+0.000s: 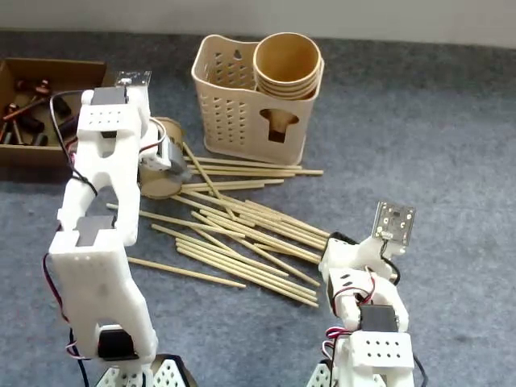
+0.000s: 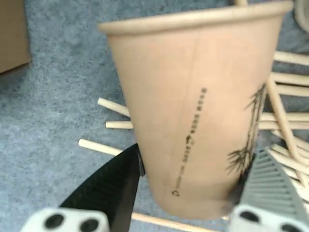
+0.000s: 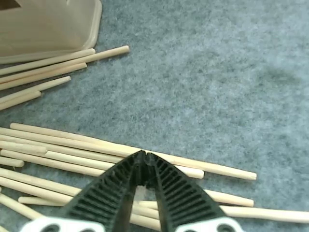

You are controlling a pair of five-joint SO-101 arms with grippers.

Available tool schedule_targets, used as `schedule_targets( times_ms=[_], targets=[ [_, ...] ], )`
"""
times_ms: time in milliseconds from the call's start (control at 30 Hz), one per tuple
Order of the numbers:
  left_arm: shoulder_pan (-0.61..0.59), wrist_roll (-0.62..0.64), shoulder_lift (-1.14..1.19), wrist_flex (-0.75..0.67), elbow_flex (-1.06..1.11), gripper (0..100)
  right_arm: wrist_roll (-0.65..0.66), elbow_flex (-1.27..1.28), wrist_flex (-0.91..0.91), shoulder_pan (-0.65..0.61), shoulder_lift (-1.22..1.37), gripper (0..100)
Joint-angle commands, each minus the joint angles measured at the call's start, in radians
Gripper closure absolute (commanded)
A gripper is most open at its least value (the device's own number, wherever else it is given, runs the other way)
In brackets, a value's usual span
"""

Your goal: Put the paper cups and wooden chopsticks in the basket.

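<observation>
One paper cup (image 2: 193, 121), beside the basket (image 1: 234, 105), is pinched near its base by the left end effector (image 2: 193, 162); it may buckle or slip. Right end effector (image 3: 145, 164) closed, empty, over chopsticks (image 3: 96, 154).

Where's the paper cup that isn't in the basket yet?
In the high view, the paper cup is in the left gripper at the left edge of the chopsticks, left of the basket.
</observation>
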Motion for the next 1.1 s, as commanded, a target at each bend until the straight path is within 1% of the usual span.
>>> schedule_targets(
  times_ms=[0,67,167,267,367,500,567,733,1067],
  targets=[
    [0.03,-0.006,-0.137,0.055,-0.005,71,-0.005,0.111,-0.022,0.007,-0.002,99.3],
    [0.03,-0.014,-0.196,0.086,-0.005,71,-0.005,0.111,-0.022,0.007,-0.002,99.3],
    [0.031,-0.058,-0.28,0.135,-0.004,71,-0.005,0.111,-0.022,0.007,-0.002,99.3],
    [0.031,-0.063,-0.363,0.17,0.007,71,-0.005,0.111,-0.022,0.007,-0.002,99.3],
    [0.031,-0.064,-0.475,0.164,0.087,71,-0.005,0.111,-0.022,0.007,-0.002,99.3],
    [0.068,-0.114,-0.661,0.16,0.249,71,-0.005,0.111,-0.022,0.007,-0.002,99.3],
    [0.084,-0.117,-0.763,0.112,0.344,71,-0.005,0.111,-0.022,0.007,-0.002,99.3],
    [0.101,-0.118,-1.001,-0.094,0.631,71,-0.005,0.111,-0.022,0.007,-0.002,99.3],
    [0.243,-0.112,-1.409,-0.486,1.193,71,-0.005,0.111,-0.022,0.007,-0.002,99.3]
  ],
)
